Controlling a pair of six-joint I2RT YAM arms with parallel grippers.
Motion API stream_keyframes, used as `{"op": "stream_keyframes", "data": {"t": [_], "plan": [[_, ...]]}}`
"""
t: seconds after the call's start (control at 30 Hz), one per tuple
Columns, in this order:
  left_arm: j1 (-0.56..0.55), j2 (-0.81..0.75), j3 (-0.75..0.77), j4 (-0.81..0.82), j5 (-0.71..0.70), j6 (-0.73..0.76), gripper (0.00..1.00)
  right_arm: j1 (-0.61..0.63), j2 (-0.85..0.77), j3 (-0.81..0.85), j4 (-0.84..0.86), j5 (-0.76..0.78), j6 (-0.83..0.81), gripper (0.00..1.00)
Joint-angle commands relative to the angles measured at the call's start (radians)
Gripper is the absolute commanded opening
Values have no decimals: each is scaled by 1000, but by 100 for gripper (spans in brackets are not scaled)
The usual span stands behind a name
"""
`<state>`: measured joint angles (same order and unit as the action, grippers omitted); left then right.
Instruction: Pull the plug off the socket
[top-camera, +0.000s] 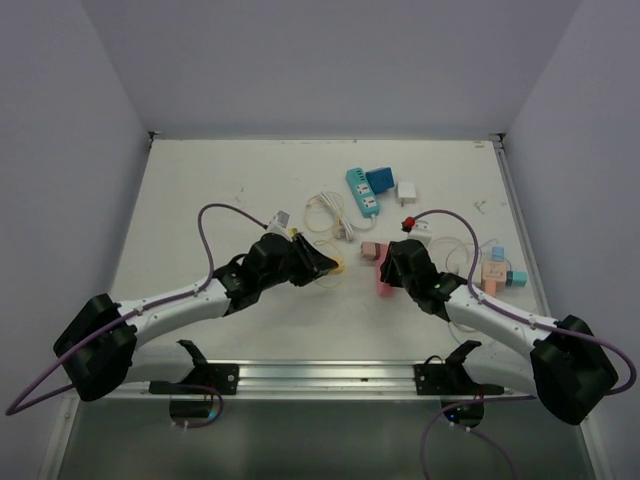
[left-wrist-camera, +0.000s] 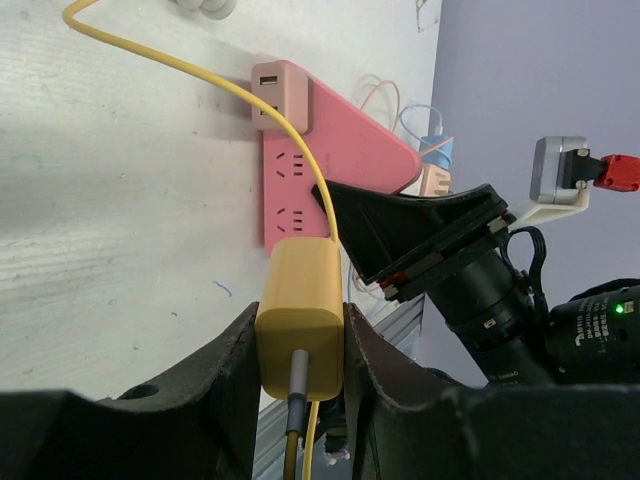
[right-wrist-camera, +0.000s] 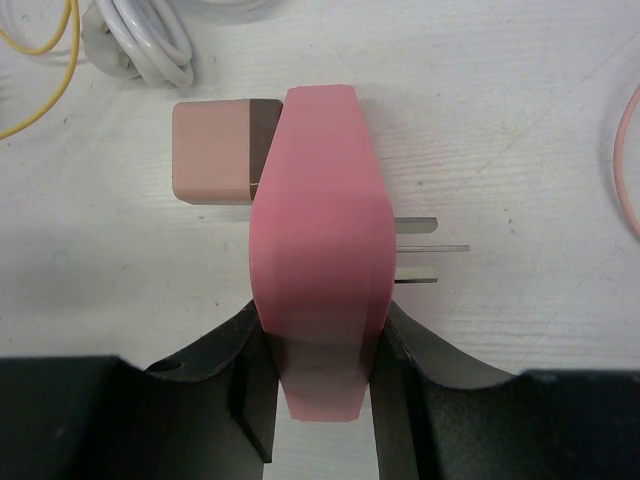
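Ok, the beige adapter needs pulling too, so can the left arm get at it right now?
Probably not yet. The left pincer is shut on the yellow plug, so it has no free grip. The beige adapter sits exposed on the pink socket, at the end opposite the right pincer.

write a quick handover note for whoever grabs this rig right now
Left pincer: shut on the yellow plug.
Right pincer: shut on the pink socket block.
Done: the top view shows a gap between plug and block, so the plug looks pulled out.
Left: check that the plug is free, then probably set both down.
Note: a beige adapter sits in the block's socket face.
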<state>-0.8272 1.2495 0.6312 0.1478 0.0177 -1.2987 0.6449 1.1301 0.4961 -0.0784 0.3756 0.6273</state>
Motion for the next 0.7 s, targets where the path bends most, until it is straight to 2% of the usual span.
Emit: {"op": "stream_keyframes", "data": {"t": [0.0, 0.13, 0.17, 0.27, 0.5, 0.67], "plan": [[13, -47, 1, -45, -12, 16, 0, 1, -35, 7, 55, 32, -21, 0], [114, -53, 2, -80, 55, 76, 0, -2, -65, 19, 43, 20, -64, 0], [179, -48, 5, -92, 71, 94, 0, -4, -75, 18, 43, 11, -70, 0], [285, -7, 45, -123, 91, 200, 0, -5, -107, 16, 49, -29, -89, 0], [427, 230, 214, -111, 105, 404, 0, -5, -167, 51, 34, -138, -139, 0], [511, 427, 372, -91, 194, 489, 1, -5, -205, 76, 5, -187, -172, 0]]}}
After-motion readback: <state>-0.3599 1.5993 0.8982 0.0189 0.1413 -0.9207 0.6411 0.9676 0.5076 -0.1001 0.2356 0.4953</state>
